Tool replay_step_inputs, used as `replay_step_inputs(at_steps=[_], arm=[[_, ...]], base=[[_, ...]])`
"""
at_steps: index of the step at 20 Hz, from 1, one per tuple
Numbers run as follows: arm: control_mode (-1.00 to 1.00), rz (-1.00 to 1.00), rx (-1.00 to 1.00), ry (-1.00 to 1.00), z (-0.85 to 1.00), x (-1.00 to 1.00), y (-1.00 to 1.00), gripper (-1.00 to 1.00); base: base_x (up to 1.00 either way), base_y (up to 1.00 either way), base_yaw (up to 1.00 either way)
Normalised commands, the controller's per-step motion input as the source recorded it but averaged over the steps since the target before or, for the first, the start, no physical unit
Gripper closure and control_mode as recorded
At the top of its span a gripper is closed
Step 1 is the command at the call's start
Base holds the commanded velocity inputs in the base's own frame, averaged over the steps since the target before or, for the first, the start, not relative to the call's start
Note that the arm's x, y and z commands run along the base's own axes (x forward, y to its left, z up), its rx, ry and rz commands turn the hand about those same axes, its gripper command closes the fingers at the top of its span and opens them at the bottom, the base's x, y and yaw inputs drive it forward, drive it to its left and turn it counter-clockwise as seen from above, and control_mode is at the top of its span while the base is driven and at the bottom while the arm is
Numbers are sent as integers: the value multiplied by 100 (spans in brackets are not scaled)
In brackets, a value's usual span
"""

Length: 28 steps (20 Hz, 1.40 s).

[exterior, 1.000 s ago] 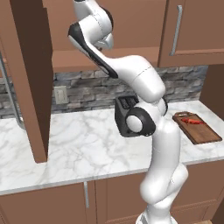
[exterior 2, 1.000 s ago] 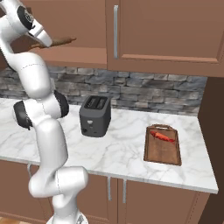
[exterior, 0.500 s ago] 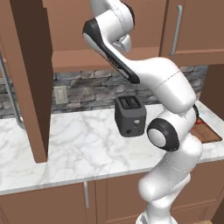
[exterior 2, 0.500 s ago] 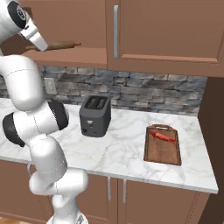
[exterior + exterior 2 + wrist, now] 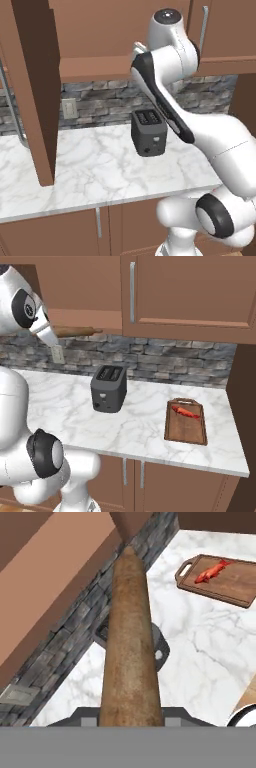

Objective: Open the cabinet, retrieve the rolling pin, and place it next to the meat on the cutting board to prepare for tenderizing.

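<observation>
My gripper [image 5: 50,334] is shut on the rolling pin [image 5: 76,332], a brown wooden cylinder held level just below the open cabinet's underside, high above the counter's left part. In the hand view the rolling pin [image 5: 130,637] runs up from my gripper [image 5: 131,713] and points toward the stone backsplash. The cabinet door [image 5: 36,100] stands swung open at the left. Far to the right on the counter lies the cutting board [image 5: 186,426] with the red meat [image 5: 187,412] on its far end. Ahead and to the right in the hand view are the cutting board [image 5: 227,584] and meat [image 5: 212,570].
A dark grey toaster [image 5: 108,388] stands on the marble counter [image 5: 145,431] between the pin and the board, and the toaster [image 5: 147,132] sits just left of my forearm in the left base view. Closed wall cabinets [image 5: 190,291] hang above the board. A side wall [image 5: 242,406] bounds the counter's right end.
The rolling pin has come down and a little to the right, out from the cabinet's shelf level. My arm's elbow has swung right and closer to the cameras. Board, meat and toaster stay put.
</observation>
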Motion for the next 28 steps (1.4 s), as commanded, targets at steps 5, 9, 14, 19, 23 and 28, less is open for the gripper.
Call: replay_step_inputs(at_steps=[5, 9, 14, 19, 23, 28], arm=[[-100, -7, 15, -3, -34, -94, -74, 100], [-100, -18, 4, 2, -20, -43, -75, 100], [-100, -25, 0, 8, -1, -1, -73, 100], [-100, -25, 0, 11, 0, 1, -72, 100], [-100, -26, 0, 12, -6, 5, -72, 100], [-100, -22, 1, 4, -29, 0, -72, 100]], base=[[0, 0, 0], [0, 0, 0], [0, 0, 0], [0, 0, 0], [0, 0, 0], [0, 0, 0]])
